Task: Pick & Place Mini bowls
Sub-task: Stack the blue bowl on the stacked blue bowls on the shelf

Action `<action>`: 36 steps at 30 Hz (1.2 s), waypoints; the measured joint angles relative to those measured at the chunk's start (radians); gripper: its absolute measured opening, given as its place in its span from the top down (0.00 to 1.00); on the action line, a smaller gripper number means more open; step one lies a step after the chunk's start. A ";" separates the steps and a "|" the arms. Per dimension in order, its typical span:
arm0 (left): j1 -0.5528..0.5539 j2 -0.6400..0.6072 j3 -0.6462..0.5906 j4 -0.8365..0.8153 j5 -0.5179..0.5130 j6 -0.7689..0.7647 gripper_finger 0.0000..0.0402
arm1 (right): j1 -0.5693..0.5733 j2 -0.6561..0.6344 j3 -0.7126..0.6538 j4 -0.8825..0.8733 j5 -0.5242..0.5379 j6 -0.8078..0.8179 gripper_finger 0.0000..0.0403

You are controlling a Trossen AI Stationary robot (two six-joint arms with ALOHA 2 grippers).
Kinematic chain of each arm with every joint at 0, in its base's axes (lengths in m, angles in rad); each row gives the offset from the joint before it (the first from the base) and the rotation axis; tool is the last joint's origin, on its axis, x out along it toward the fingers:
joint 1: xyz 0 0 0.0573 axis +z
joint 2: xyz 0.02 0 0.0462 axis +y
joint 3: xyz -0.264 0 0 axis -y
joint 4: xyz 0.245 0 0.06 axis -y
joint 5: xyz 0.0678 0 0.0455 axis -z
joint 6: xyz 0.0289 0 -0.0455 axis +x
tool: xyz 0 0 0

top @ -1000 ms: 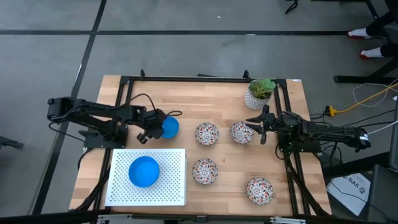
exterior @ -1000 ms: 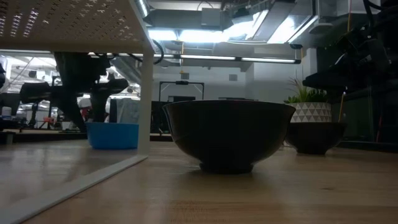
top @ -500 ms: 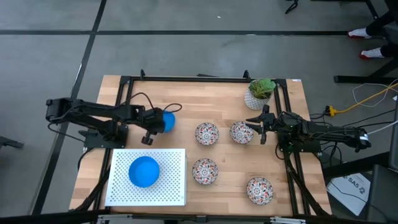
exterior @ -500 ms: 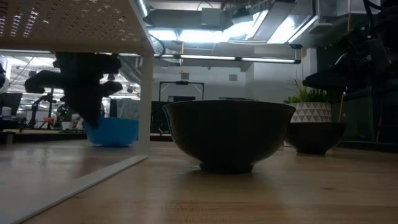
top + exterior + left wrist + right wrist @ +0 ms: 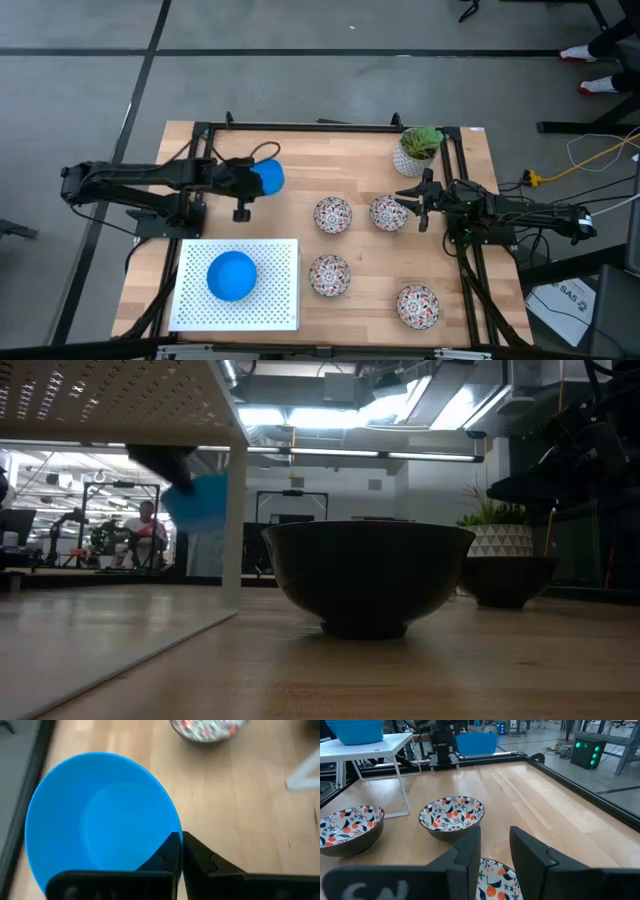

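My left gripper (image 5: 254,181) is shut on a plain blue mini bowl (image 5: 269,177), which it carries above the table's far left part. The low view shows that bowl (image 5: 200,500) up in the air beside the rack's leg. A second blue bowl (image 5: 232,275) sits on the white perforated rack (image 5: 285,250) at the near left. Several floral mini bowls stand on the wood: (image 5: 333,214), (image 5: 388,212), (image 5: 329,275). My right gripper (image 5: 418,206) stands open at the right, just beside the floral bowl (image 5: 492,880) nearest to it, touching nothing. My left gripper pinches the blue bowl's wall at the rim (image 5: 170,851), with one finger inside the bowl and one outside. The fingers come slanting down from the table's left. The bowl hangs lifted clear of the table, a little tilted.
A white pot with a green plant (image 5: 415,150) stands at the far right corner. Black frame rails (image 5: 300,127) run along the table's far and side edges. The rack stands on thin legs (image 5: 235,530) above the near left of the table.
My left gripper has shut on the blue bowl's rim, then risen while its wrist rolled. The bowl, which stood on the table, first tipped and is now lifted clear.
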 joint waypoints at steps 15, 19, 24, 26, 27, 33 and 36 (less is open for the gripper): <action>-0.001 -0.014 0.343 -0.055 -0.104 0.022 0.99 | 0.000 0.000 0.000 0.000 0.000 0.000 0.74; -0.022 -0.019 0.422 -0.104 -0.104 0.064 0.99 | 0.000 0.000 0.000 0.000 0.000 0.000 0.74; -0.069 -0.049 0.481 -0.173 -0.104 0.073 0.99 | 0.000 0.000 0.000 0.000 0.000 0.000 0.74; -0.095 -0.068 0.493 -0.188 -0.104 0.064 0.99 | 0.000 0.000 0.000 0.000 0.000 0.000 0.74; -0.111 -0.081 0.497 -0.196 -0.103 0.062 0.99 | 0.000 0.000 0.000 0.000 0.000 0.000 0.74; -0.230 -0.162 0.499 -0.235 -0.100 -0.006 0.99 | 0.000 0.000 0.000 0.000 0.000 0.000 0.74; -0.298 -0.195 0.499 -0.234 -0.099 -0.042 0.99 | 0.000 0.000 0.000 0.000 0.000 0.000 0.74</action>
